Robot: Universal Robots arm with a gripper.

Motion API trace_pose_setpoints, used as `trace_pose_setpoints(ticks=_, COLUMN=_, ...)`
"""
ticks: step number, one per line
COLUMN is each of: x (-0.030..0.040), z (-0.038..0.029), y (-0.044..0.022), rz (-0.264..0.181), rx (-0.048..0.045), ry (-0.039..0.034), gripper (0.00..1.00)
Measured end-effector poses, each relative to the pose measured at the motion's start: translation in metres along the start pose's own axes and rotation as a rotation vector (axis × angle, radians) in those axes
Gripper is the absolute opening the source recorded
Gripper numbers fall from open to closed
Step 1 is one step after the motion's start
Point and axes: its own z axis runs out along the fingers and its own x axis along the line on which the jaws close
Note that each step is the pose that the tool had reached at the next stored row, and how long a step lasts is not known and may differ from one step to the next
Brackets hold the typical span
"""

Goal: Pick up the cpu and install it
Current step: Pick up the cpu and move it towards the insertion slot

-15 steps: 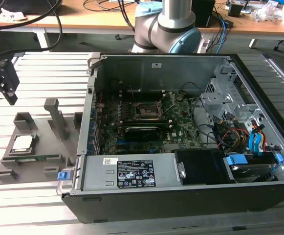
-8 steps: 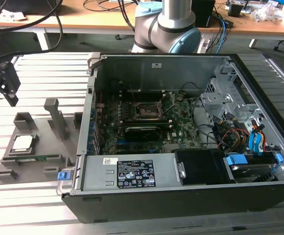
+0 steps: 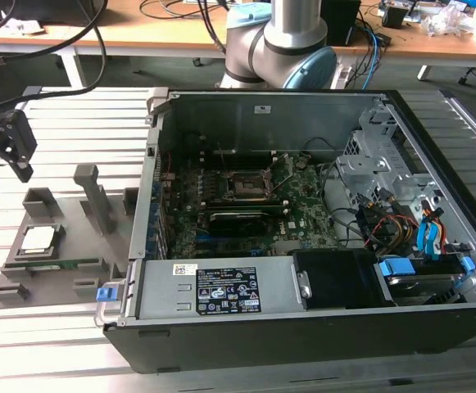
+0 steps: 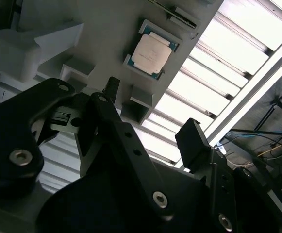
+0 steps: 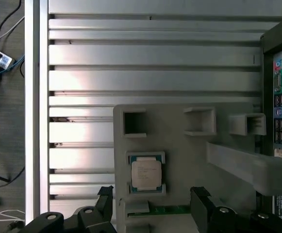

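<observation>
The cpu [image 3: 39,239] lies flat in a square pocket of a grey holder tray [image 3: 74,233] on the slatted table, at the exterior view's left. Both wrist views look down on its silvery top [image 4: 151,52] [image 5: 146,174]. My gripper [image 3: 15,155] hangs in the air above the tray, off toward the exterior view's left of the cpu and apart from it. In the wrist views the gripper [image 5: 153,199] [image 4: 153,121] stands open, its black fingers [image 5: 200,198] wide apart with nothing between them. The dark socket frame [image 3: 242,187] sits on the motherboard inside the open computer case [image 3: 221,336].
A green memory stick [image 3: 57,264] [image 5: 172,209] lies in the tray beside the cpu. Grey posts [image 3: 96,196] rise from the tray. The case wall [image 3: 143,213] stands between the tray and the motherboard. Drive cages and cables [image 3: 393,221] fill the case's right side.
</observation>
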Motion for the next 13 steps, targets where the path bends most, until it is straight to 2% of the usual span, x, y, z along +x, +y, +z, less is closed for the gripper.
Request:
trace_pose_setpoints(ticks=3, x=-0.0003, z=0.0049, y=0.0001, rz=-0.006, rx=0.0006, ry=0.0002, gripper=0.74)
trace_pose_setpoints(ticks=7, x=-0.0059, z=0.0075, y=0.0000, rz=-0.012, rx=0.0007, ry=0.0001, gripper=0.74)
trace_pose_setpoints(ticks=13, x=-0.0083, z=0.0131, y=0.0000, rz=-0.012, rx=0.0007, ry=0.0001, gripper=0.74)
